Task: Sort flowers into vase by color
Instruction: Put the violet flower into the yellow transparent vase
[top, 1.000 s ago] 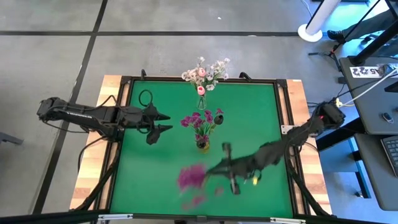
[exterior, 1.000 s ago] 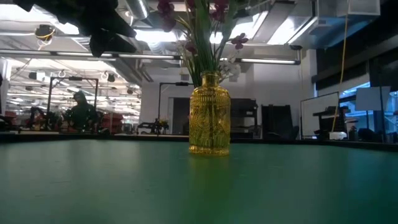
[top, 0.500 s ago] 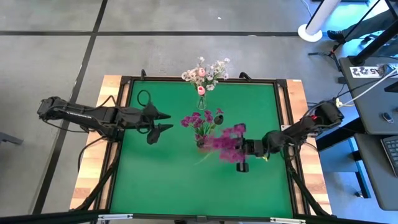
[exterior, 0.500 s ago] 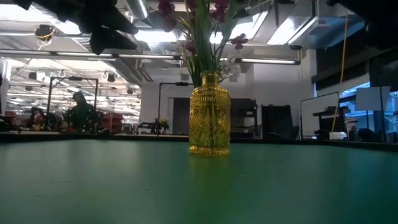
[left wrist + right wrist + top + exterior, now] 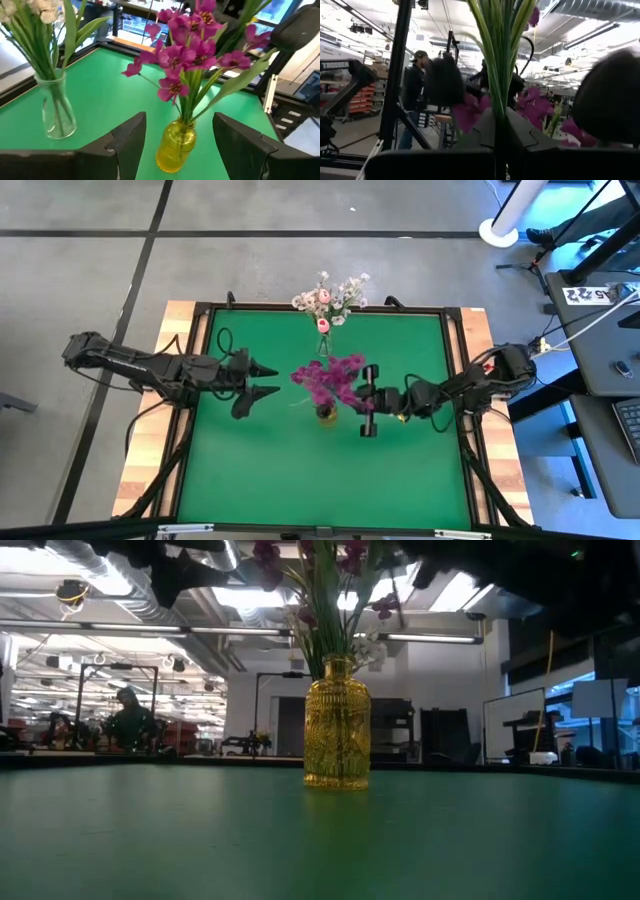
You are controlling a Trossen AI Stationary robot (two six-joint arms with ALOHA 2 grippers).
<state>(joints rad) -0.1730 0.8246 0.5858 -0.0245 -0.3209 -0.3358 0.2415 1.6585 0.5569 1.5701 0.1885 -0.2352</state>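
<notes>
Purple flowers, a magenta sprig on green stems, were clamped between the shut fingers of the right gripper, which reached in from the table's right edge to the middle of the green table. In the right wrist view the stems rose straight up from between the pinched fingers, so the sprig's long axis ran crosswise to the gripper, blossoms above the fingers.

Directly beside the gripper, toward the table's centre, stood the yellow vase, already holding purple blossoms. From above, the carried blossoms overlapped those of the vase, so that the two clusters could not be told apart. The sprig appeared to stand roughly upright, not level across the vase mouth; judged from this, the stems would need no turning downward before they could enter the neck.

At the middle of the far edge a clear vase held the white and pink flowers, well apart from the yellow one.

Left gripper hovered over the left half of the table, fingers spread wide and empty, pointing at the yellow vase. The right arm was the nearer and the only one carrying a sprig.
</notes>
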